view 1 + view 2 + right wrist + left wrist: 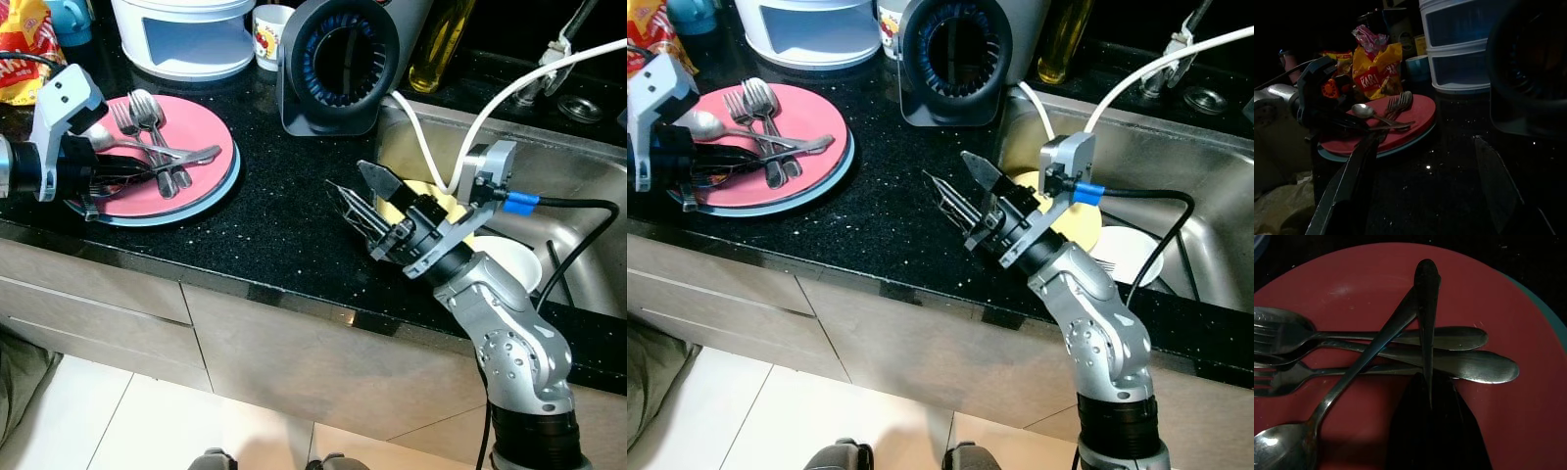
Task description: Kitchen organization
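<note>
Left eye view: we see the black worktop [274,215] below our right pincer [361,201], fingers spread, empty. Left of it lies the pink plate [201,127], beneath our left pincer [118,168], clamped on one utensil handle [1426,323] among the cutlery [147,122].

We see a bare stretch of black counter [284,211] between the pink plate [201,132] and the sink [578,186]. Behind it the dark fan-like appliance [338,64] and the white container [186,34] close the way. Crossed cutlery [157,147] covers the plate.
</note>
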`<state>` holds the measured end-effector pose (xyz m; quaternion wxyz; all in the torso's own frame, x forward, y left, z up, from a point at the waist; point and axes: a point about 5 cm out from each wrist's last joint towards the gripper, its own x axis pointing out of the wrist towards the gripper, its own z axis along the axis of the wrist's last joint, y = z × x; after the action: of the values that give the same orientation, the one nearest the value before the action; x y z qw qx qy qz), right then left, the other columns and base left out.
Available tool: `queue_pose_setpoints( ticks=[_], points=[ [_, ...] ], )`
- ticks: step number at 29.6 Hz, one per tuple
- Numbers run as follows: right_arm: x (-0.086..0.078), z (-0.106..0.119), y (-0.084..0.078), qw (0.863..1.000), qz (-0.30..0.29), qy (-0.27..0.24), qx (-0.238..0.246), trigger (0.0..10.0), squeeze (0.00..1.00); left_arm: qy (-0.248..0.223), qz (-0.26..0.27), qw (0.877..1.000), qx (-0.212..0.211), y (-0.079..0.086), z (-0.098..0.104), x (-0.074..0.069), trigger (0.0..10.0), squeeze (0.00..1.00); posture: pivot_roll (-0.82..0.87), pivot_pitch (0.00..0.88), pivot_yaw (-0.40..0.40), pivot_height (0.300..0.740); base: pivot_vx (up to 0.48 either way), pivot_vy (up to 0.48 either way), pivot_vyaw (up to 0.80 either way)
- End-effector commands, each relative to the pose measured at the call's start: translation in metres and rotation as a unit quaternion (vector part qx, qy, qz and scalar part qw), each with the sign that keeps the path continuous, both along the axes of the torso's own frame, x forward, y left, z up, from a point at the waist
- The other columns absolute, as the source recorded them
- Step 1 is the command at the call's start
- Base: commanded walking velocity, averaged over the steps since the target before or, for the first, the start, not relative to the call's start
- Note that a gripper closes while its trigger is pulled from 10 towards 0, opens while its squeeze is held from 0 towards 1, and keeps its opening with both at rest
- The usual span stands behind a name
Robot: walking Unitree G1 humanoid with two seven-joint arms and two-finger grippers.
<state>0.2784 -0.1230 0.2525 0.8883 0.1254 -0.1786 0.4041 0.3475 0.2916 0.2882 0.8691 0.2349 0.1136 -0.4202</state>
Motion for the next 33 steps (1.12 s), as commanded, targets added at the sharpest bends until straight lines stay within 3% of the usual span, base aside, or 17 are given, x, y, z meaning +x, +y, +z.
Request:
queue_pose_setpoints(
  ticks=[1,3,4,9,14,18,25,28,30,33],
  points=[
    [0.001,0.006,-0.004,1.000,-0.010,-0.008,0.005,10.0,0.00,0.065,0.015,0.997,-0.031,0.008,-0.023,-0.004,0.0,0.00,0.03,0.176,-0.073,0.740,0.000,0.000,0.00],
    [0.001,0.006,-0.004,1.000,-0.010,-0.008,0.005,10.0,0.00,0.065,0.015,0.997,-0.031,0.008,-0.023,-0.004,0.0,0.00,0.03,0.176,-0.073,0.740,0.000,0.000,0.00],
    [0.002,0.007,-0.005,1.000,-0.015,-0.008,0.015,10.0,0.00,0.038,-0.013,0.996,-0.080,0.002,-0.008,-0.004,0.0,0.00,0.04,0.175,-0.074,0.740,0.000,0.000,0.00],
    [0.004,0.010,-0.006,0.999,-0.017,-0.010,0.026,10.0,0.00,0.004,-0.052,0.991,-0.121,-0.004,0.006,-0.007,0.0,0.00,0.04,0.172,-0.073,0.740,0.000,0.000,0.00],
    [0.005,0.013,-0.006,0.999,-0.014,-0.012,0.043,10.0,0.00,0.004,-0.118,0.976,-0.185,-0.009,0.017,-0.019,0.0,0.00,0.05,0.169,-0.073,0.740,0.000,0.000,0.00],
    [0.006,0.015,-0.007,0.998,-0.013,-0.013,0.054,10.0,0.00,-0.002,-0.152,0.966,-0.210,-0.010,0.022,-0.027,0.0,0.00,0.05,0.167,-0.073,0.740,0.000,0.000,0.00],
    [0.006,0.016,-0.005,0.998,-0.010,-0.013,0.062,10.0,0.00,-0.023,-0.163,0.957,-0.238,-0.012,0.031,-0.032,0.0,0.00,0.06,0.165,-0.070,0.740,0.000,0.000,0.00],
    [0.005,0.019,-0.004,0.996,0.004,-0.012,0.088,10.0,0.00,-0.029,-0.171,0.952,-0.251,-0.014,0.033,-0.033,0.0,0.00,0.06,0.165,-0.070,0.740,0.000,0.000,0.00],
    [-0.006,0.024,0.002,0.989,0.072,-0.012,0.132,10.0,0.00,-0.034,-0.195,0.942,-0.270,-0.023,0.035,-0.037,0.0,0.00,0.06,0.164,-0.068,0.740,0.000,0.000,0.00],
    [-0.015,0.026,0.007,0.980,0.120,-0.016,0.155,10.0,0.00,-0.036,-0.213,0.934,-0.285,-0.031,0.035,-0.040,0.0,0.00,0.06,0.164,-0.067,0.740,0.000,0.000,0.00]
  ],
)
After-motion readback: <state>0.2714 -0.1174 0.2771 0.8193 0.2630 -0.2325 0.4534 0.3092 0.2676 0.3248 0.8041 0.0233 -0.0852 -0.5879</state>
